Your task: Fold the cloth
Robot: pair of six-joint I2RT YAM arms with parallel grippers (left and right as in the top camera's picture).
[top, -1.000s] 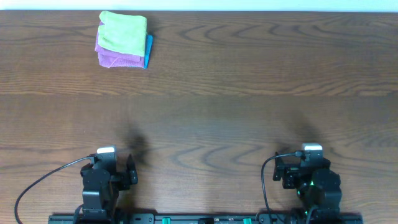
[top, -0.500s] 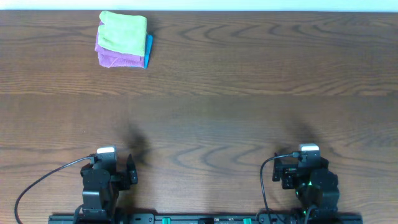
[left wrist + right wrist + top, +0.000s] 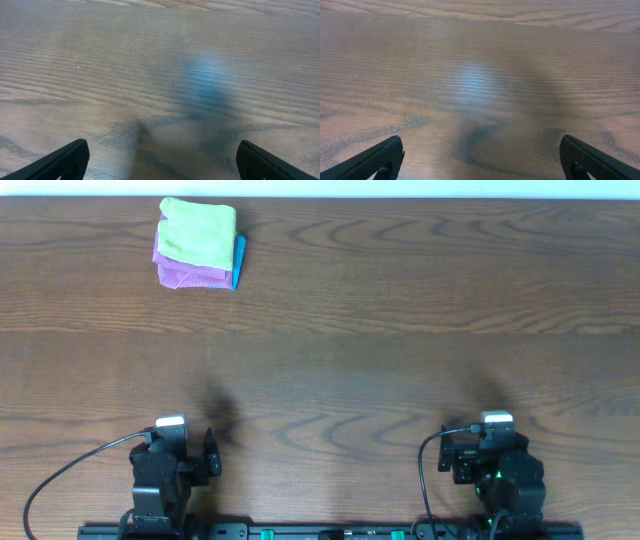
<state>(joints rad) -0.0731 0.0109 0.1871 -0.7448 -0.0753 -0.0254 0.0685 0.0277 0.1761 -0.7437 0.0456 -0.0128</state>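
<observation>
Left tool (image 3: 162,159) and right tool (image 3: 484,156) gape wide over woodgrain table (image 3: 100,50), squarish fluffy cloth (image 3: 199,233) far off.

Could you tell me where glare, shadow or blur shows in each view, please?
Overhead: sharp and evenly lit, the cloth crisp, two soft shadows on the near part of the table. Left wrist: a bluish glare patch above a dark shadow. Right wrist: a paler blue-white glare patch, the far grain slightly soft.
</observation>
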